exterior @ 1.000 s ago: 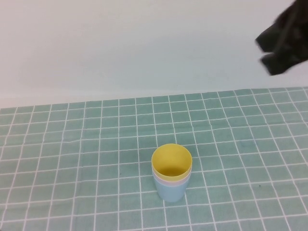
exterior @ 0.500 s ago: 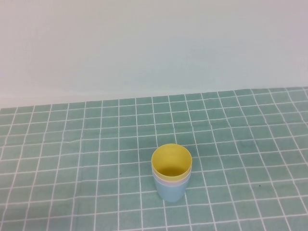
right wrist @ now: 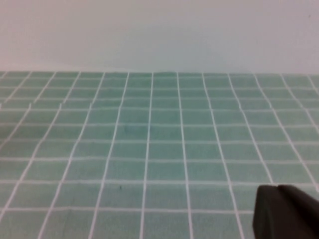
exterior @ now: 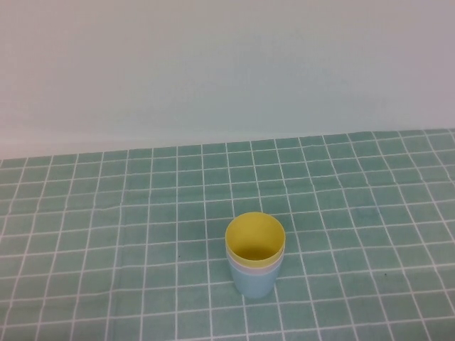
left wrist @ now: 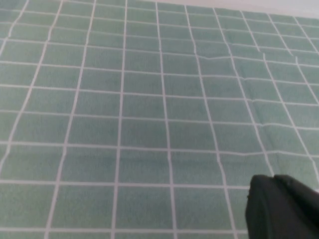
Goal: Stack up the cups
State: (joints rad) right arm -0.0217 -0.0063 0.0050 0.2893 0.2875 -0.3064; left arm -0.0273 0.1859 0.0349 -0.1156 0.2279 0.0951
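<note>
The three cups stand nested in one upright stack near the front middle of the table in the high view. The yellow cup (exterior: 254,238) is on top, inside the pale pink cup (exterior: 250,270), of which only a thin band shows, inside the light blue cup (exterior: 254,285) at the bottom. Neither gripper shows in the high view. My left gripper (left wrist: 274,178) shows only in the left wrist view, shut and empty over bare cloth. My right gripper (right wrist: 278,188) shows only in the right wrist view, shut and empty over bare cloth. No cup is in either wrist view.
A green cloth with a white grid (exterior: 106,213) covers the table. A plain white wall (exterior: 227,71) rises behind its far edge.
One second ago my right arm showed as a dark shape at the upper right of the high view. It has gone out of that view. The cup stack has not moved.
</note>
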